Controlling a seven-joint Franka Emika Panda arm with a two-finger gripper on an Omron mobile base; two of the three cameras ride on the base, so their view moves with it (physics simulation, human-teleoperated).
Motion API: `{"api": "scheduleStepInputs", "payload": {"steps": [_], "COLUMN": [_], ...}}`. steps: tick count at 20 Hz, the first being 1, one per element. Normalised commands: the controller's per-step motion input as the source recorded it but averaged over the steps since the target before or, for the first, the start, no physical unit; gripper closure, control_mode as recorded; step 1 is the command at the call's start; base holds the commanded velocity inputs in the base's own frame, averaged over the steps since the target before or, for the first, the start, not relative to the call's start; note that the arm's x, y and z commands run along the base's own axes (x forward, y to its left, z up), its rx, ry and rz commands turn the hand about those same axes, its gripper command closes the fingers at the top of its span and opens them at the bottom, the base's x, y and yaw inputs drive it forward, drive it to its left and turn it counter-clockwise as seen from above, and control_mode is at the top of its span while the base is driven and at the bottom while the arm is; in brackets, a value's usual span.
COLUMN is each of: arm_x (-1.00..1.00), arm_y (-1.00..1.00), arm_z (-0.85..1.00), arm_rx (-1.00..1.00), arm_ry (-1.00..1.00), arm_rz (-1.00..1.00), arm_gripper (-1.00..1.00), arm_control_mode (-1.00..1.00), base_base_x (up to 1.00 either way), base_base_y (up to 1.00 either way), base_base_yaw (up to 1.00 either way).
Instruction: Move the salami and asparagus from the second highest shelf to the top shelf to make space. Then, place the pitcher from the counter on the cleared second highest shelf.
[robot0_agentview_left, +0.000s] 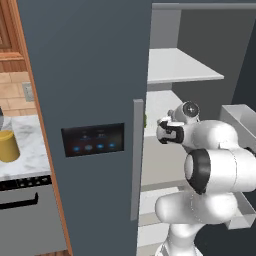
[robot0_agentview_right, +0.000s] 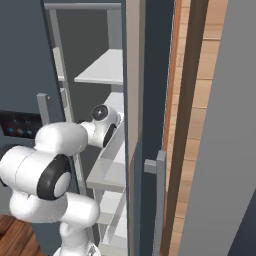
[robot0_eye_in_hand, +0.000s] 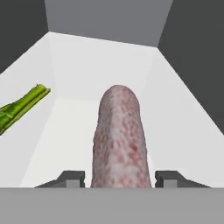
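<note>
My claw is inside the dark grey fridge, on the second highest white shelf slab. The pinkish-brown mottled salami cylinder runs straight out between my two dark fingertips, its rounded far end pointing at the back wall. A tip stands on each side of it with a small gap showing, so the jaws look spread around the salami; I cannot tell whether they pinch it. It fills the middle of my hand view, and whether it lies on the slab or is lifted I cannot tell.

The thin green asparagus stalk is left of my claw, apart from the salami, its cut end angled up toward the back.

Open white shelf runs ahead of the salami to the back wall and to my right as far as the dark side wall. The left has less room because of the stalk.

In the left base view the top white shelf slab sits above my wrist, its front edge free. The fridge door with its dark panel stands to my left. Beyond it, well apart, the mustard-yellow cylindrical pitcher stands on the white marble counter near the front edge.

In the right base view grey door bins hang just beside my forearm, tight on that side.
</note>
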Motion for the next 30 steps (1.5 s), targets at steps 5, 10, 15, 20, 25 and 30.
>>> {"api": "scheduleStepInputs", "payload": {"steps": [5,10,15,20,25,30], "arm_x": [-0.74,-0.77,-0.82,-0.72,-0.33,-0.06], "arm_y": [0.09,0.29,0.15,0.0,-0.2,-0.33], "arm_z": [0.78,0.75,0.69,0.75,0.62,0.63], "arm_rx": [0.0,0.0,0.0,0.0,0.0,0.0], "arm_ry": [0.03,0.07,0.04,-0.11,-0.26,-0.22], "arm_rz": [-0.01,0.0,0.0,-0.08,-0.08,-0.05], "arm_gripper": [1.0,1.0,1.0,1.0,1.0,1.0], "arm_control_mode": [-1.0,-1.0,-1.0,-1.0,-1.0,-1.0], "base_base_x": [0.0,0.0,0.0,0.0,0.0,0.0], "base_base_y": [0.0,0.0,0.0,0.0,0.0,0.0], "base_base_yaw": [0.0,0.0,0.0,0.0,0.0,0.0]}}
